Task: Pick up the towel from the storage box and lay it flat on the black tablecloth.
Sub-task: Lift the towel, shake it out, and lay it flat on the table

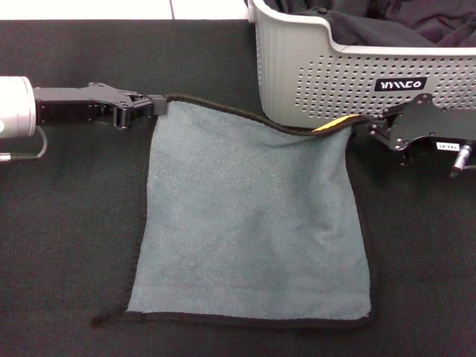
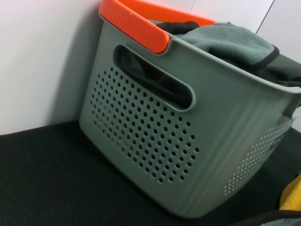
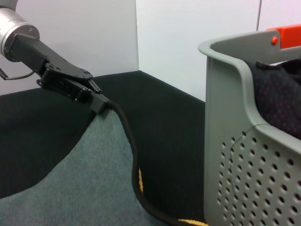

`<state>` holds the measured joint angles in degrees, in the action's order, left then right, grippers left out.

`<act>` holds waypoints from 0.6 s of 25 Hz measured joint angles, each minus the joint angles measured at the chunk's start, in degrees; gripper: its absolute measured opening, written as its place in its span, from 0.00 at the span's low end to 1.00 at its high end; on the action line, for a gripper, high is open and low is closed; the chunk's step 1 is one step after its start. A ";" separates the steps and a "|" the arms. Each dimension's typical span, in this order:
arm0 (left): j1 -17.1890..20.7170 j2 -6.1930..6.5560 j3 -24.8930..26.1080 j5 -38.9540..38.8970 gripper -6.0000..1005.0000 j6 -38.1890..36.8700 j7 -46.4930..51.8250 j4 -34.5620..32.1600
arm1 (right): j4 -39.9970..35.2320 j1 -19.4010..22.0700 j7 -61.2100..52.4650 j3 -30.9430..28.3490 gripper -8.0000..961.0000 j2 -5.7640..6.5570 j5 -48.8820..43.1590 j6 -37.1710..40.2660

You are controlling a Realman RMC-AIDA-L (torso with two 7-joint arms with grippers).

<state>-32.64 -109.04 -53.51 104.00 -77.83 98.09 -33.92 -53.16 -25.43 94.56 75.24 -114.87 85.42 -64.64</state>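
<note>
Stretching between left hand (image 1: 152, 106) and right hand (image 1: 374, 123), towel (image 1: 249, 223) (teal face up), both pinching far corners, on black tablecloth (image 1: 67, 238).

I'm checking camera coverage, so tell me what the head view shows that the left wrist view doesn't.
Only the head view shows the towel spread grey-teal side up on the black tablecloth, with the left gripper and right gripper each pinching a far corner. Of the two, only the left wrist view shows the storage box's orange handle and another grey-teal cloth inside. Both show the storage box and tablecloth.
</note>
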 joint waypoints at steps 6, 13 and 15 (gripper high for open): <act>-0.13 -0.23 1.33 0.00 0.10 0.18 -0.64 0.00 | 0.22 -0.21 0.63 0.03 0.08 0.00 0.00 0.03; 0.27 -0.92 2.43 0.21 0.10 1.48 -1.29 0.00 | 3.12 -2.10 1.12 -0.53 0.08 0.03 0.77 -1.73; 0.38 -0.92 2.88 0.21 0.10 1.60 -1.27 0.00 | 2.96 -1.76 0.43 -0.55 0.08 -0.03 0.79 -0.87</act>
<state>-32.26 -109.96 -50.64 104.21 -76.24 96.82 -33.92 -50.20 -27.19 94.99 74.68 -114.90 86.22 -65.51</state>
